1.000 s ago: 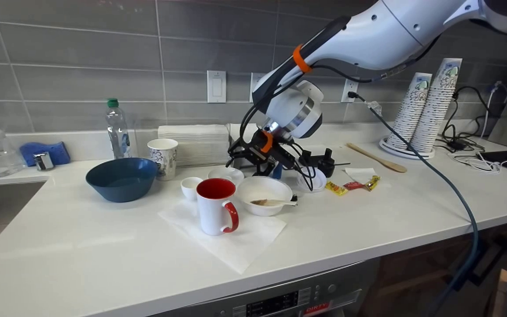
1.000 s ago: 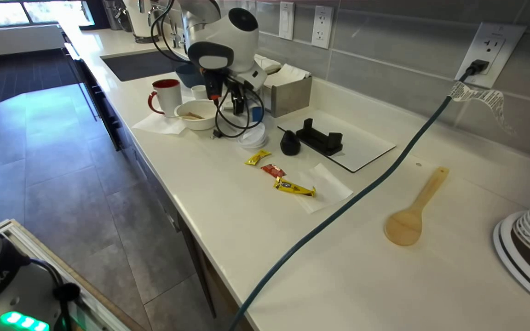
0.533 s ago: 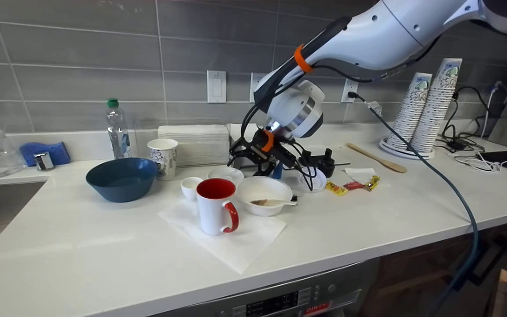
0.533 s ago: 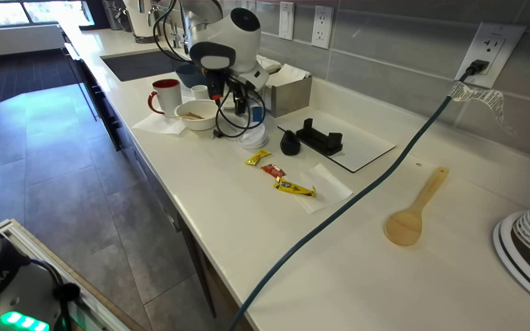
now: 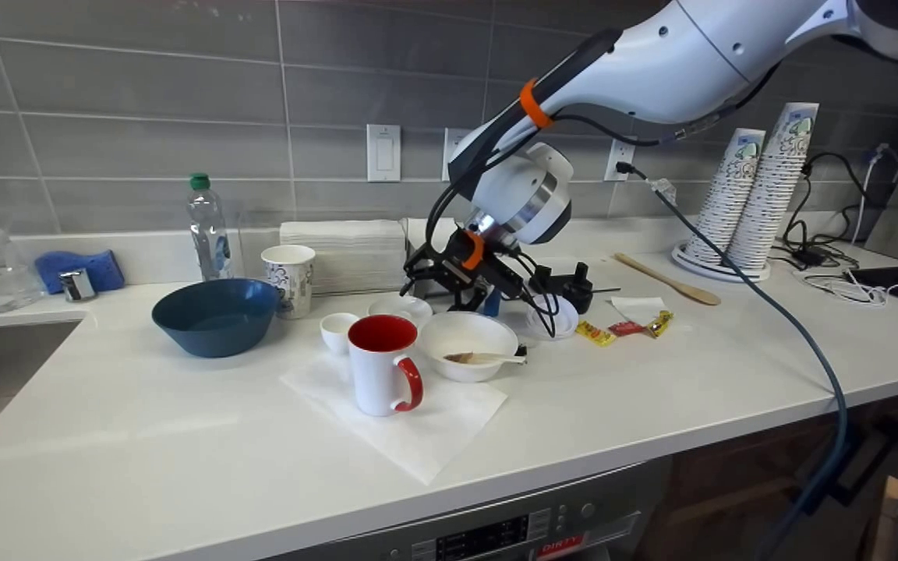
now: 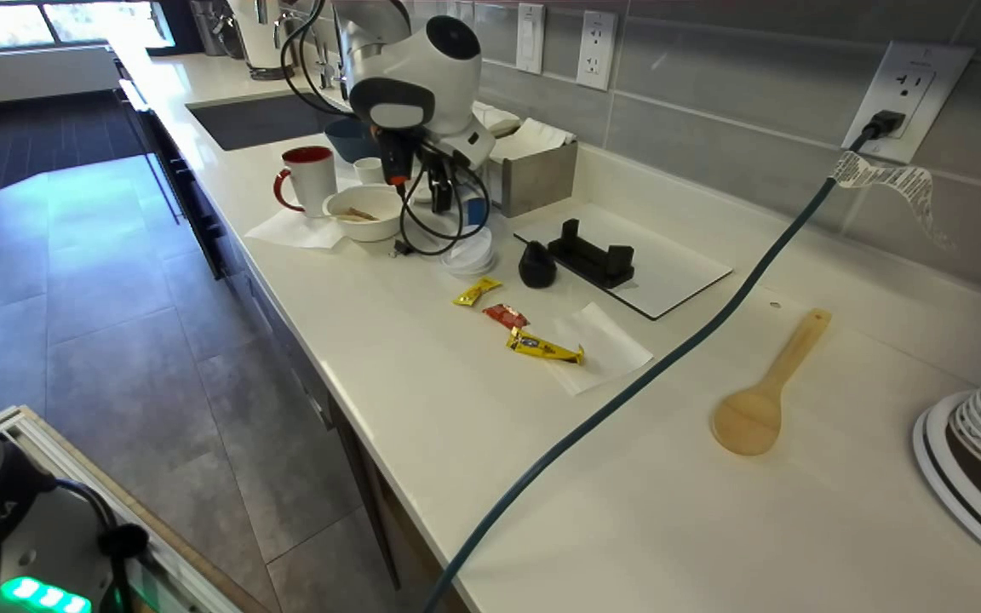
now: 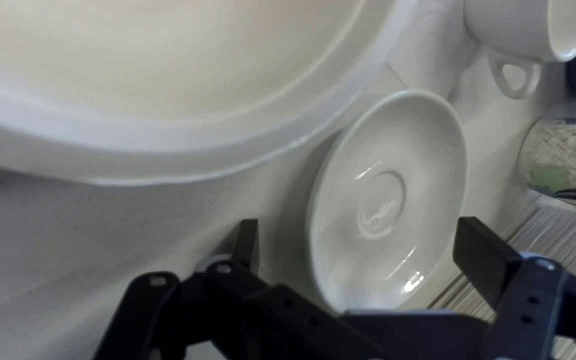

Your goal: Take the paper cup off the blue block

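The jaws are spread, empty. Beyond them a paper cup is seen; just beside them is the blue block, partly hidden, its load unclear, so a gentle, raised approach is advised.

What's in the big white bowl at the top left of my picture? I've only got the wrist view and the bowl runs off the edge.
Observer: In an exterior view, a slim utensil lies in the white bowl.
Operator: Okay. My claw looks open, a saucer showing between its jaws. Anything small and blue close by?
Observer: Yes, both exterior views show a small blue piece, possibly the block, beside the claw; whether they touch, I can't tell.
Operator: Anything standing near the bowl, out of my sight?
Observer: Yes, a white mug with a red inside, standing on a paper sheet.
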`<action>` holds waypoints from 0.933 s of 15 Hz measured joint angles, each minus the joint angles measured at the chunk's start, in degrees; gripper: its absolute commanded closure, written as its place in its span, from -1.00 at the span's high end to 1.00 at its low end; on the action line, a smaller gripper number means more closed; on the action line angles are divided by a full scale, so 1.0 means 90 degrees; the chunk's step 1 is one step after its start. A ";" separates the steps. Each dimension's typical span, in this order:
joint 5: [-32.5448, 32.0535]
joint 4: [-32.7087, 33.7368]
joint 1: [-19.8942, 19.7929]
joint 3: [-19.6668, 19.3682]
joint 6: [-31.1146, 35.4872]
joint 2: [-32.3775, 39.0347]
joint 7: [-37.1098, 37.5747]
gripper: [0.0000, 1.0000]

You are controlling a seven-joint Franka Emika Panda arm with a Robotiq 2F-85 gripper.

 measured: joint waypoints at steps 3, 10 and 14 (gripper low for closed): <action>0.0000 0.0000 0.0000 0.0003 -0.0048 -0.0003 -0.0008 1.00; -0.0038 -0.0007 0.0001 0.0003 -0.0375 -0.0038 -0.0008 1.00; -0.0090 -0.0014 0.0002 -0.0001 -0.0515 -0.0055 -0.0008 1.00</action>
